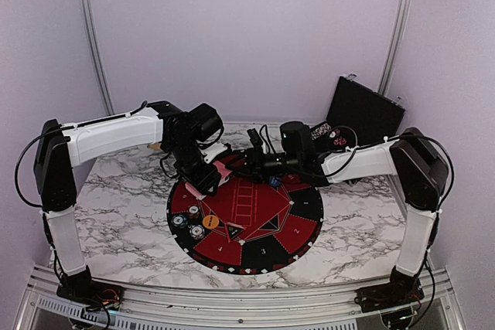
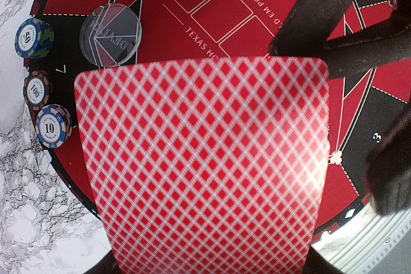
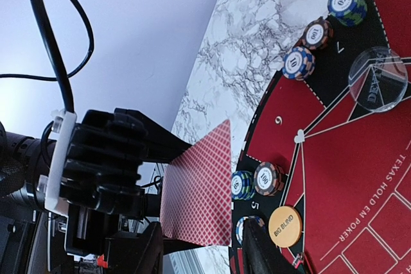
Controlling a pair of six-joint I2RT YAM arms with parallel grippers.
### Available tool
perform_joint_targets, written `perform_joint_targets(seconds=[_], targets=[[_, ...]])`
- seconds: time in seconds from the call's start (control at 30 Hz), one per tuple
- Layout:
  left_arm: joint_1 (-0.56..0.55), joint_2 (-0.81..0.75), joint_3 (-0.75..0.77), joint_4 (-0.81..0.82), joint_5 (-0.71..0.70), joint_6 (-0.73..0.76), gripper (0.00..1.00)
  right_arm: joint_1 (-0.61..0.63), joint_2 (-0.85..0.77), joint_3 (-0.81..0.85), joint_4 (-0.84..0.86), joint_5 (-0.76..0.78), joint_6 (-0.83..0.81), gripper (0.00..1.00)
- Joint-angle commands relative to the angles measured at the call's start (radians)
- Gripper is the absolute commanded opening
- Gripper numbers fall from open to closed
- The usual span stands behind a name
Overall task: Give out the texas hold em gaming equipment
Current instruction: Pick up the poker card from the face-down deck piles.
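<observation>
Red-backed card (image 2: pixel 205 158), clamped by left jaws

Playing card (image 2: pixel 205 158): red back, white diamond lattice.
Mat (image 1: pixel 305 210): red and black, white lines and lettering.
Desk (image 1: pixel 124 214): white marble, grey veins.
Chips (image 2: pixel 53 126): blue, green and brown edges striped white.
Dealer disc (image 2: pixel 110 35): clear.
Big blind disc (image 3: pixel 285 226): orange, dark lettering.
Case (image 1: pixel 365 110): black.
Arms (image 1: pixel 108 133): white shells, black joints.

Both arms converge; left end effector (image 1: pixel 215 177) grips, right end effector (image 1: pixel 249 163) gapes.
</observation>
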Motion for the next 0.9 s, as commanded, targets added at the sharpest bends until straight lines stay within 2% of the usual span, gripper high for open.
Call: perform_joint_targets(seconds=[0.0,0.87], targets=[[0.007,-0.038,0.001,0.012,-0.006,0.013,0.33,-0.010,-0.023,0.002,0.029,-0.004,0.008,0.39],[0.008,-0.042,-0.002,0.013,-0.007,0.014,0.32,-0.009,0.025,-0.001,0.089,-0.049,0.068,0.16]])
